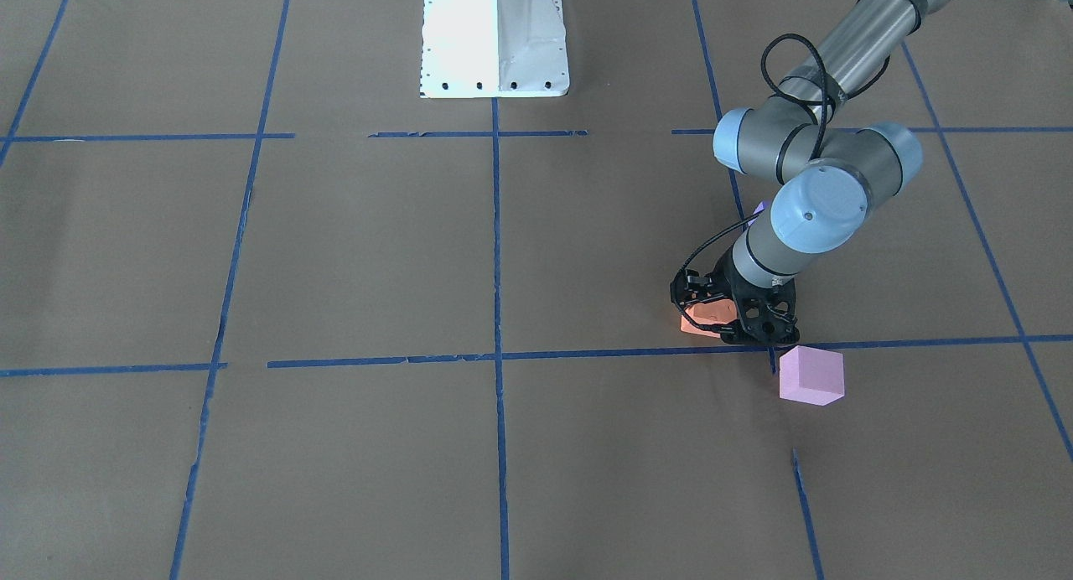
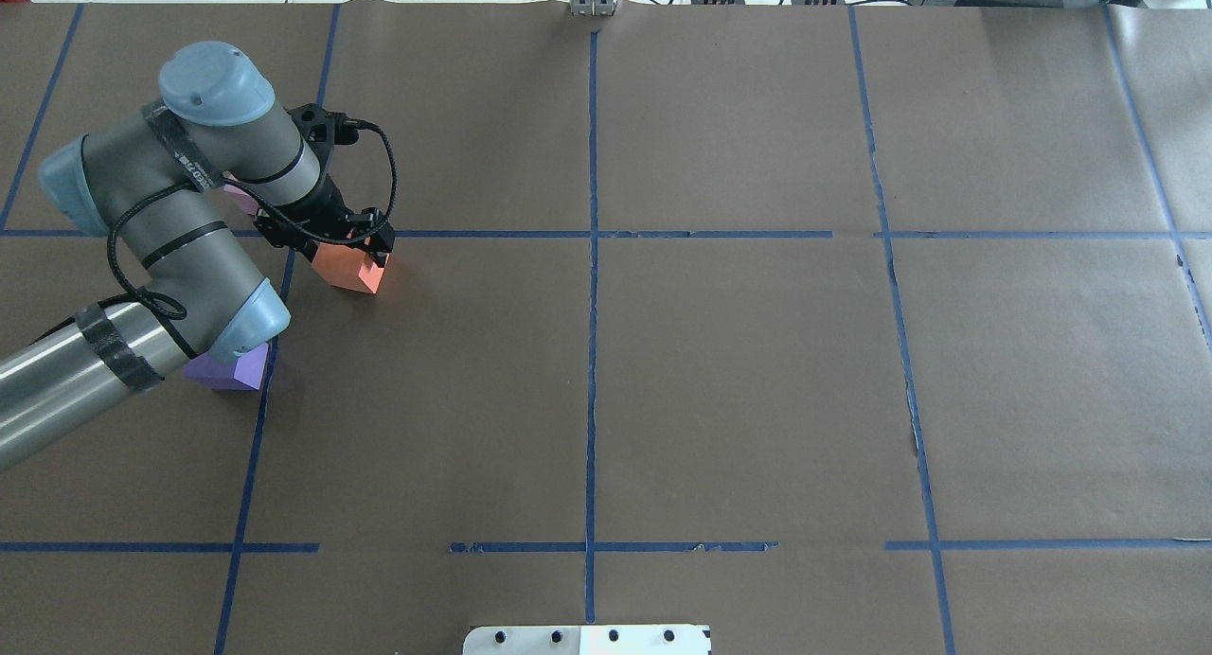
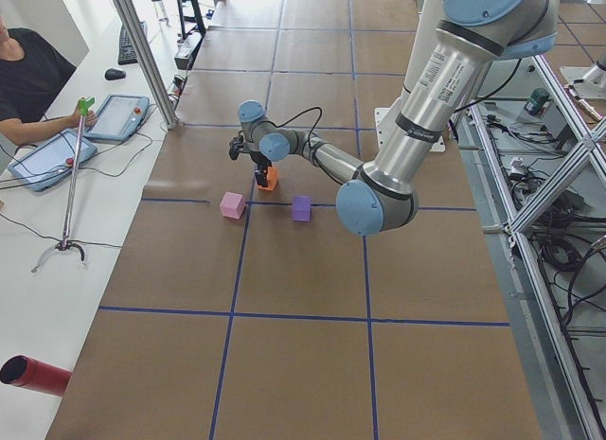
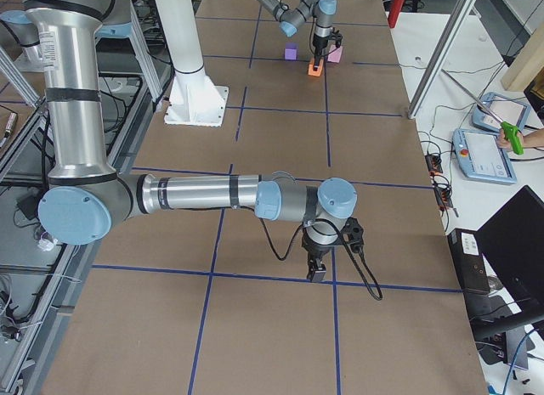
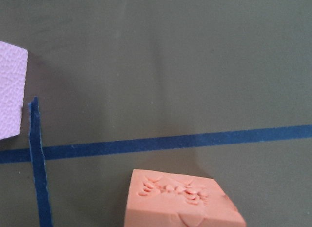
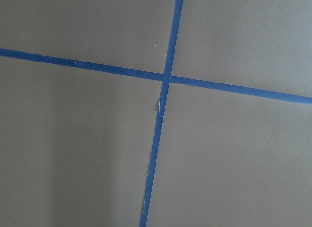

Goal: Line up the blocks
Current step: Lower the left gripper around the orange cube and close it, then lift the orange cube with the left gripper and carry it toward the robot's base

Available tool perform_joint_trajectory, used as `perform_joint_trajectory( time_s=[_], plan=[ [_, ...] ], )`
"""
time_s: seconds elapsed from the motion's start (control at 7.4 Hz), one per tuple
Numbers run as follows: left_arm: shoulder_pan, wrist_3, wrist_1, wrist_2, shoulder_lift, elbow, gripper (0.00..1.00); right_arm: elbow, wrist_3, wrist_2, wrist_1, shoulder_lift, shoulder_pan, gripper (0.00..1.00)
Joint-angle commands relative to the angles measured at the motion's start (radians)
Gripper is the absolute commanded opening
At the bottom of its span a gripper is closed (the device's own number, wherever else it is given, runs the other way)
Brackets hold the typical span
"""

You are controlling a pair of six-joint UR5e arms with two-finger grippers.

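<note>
Orange block (image 5: 180, 200) is between the open jaws of my left pincer (image 2: 347, 250); I judge the pink block (image 1: 811, 375) lies near, leftward and farther forward.

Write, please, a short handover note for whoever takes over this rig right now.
Left pincer: just starting to close on the orange block; the block is not lifted yet.
Right pincer: far from the blocks; I cannot tell whether it is open or shut.
Pink block and blue-violet block: lying free, apart from each other, with the orange one off to the side of the line between them.
Done: orange reached.
Left: set all three in one line.
</note>
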Motion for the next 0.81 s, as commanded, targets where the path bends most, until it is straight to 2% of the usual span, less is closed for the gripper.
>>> perform_joint_trajectory(
  time_s=[0.0, 0.14, 0.27, 0.41, 0.68],
  plan=[
    [0.0, -0.001, 0.001, 0.001, -0.006, 0.001, 0.59, -0.001, -0.001, 0.0, 0.0, 0.0, 0.0, 1.0],
    [-0.001, -0.006, 0.001, 0.001, -0.006, 0.0, 0.39, -0.001, 0.0, 0.0, 0.0, 0.0, 0.0, 1.0],
    [-0.01, -0.004, 0.006, 0.001, -0.006, -0.015, 0.27, 0.001, -0.001, 0.0, 0.0, 0.0, 0.0, 1.0],
    [-0.048, 0.002, 0.028, -0.001, 0.009, -0.076, 0.24, 0.001, -0.001, 0.0, 0.0, 0.0, 0.0, 1.0],
    [-0.09, 0.02, 0.183, -0.002, 0.046, -0.239, 0.22, 0.001, 0.0, 0.0, 0.0, 0.0, 0.0, 1.0]
  ],
)
